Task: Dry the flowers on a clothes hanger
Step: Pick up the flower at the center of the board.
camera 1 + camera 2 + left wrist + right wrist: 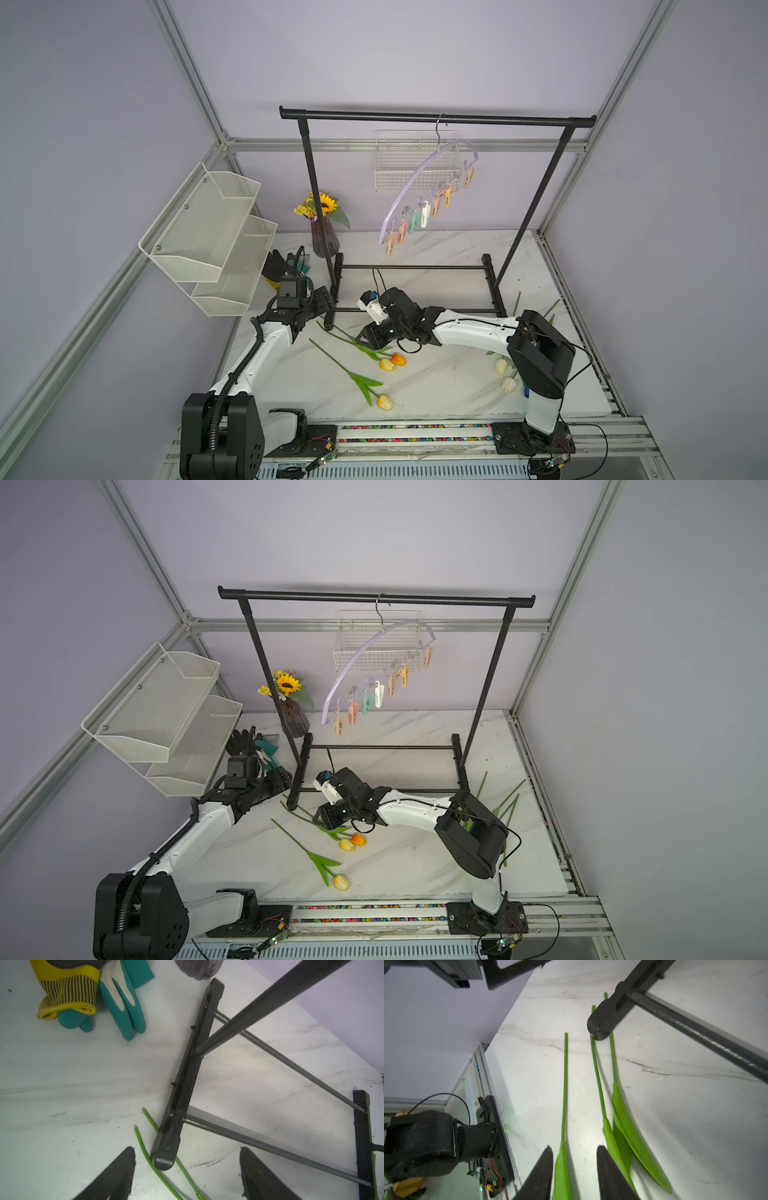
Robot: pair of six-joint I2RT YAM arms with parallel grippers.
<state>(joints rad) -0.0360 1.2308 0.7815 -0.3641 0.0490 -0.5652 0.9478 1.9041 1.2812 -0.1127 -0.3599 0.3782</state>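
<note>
While the flowers [392,361] lie flat on the table [436,382], the right gripper [574,1148] stands open above the green leaves [561,1169], and the left gripper [187,1148] is open and empty. They look light and bendy, so pinch the thin stem, not the soft head.

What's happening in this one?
Two robot arms are working on hanging tulips. The right gripper is low over the table, jaws open above the tulips, not yet gripping. The left gripper hovers open by the foot of the rack. The tulips in view lie on the table; the hanger on the rack has empty clips.
</note>
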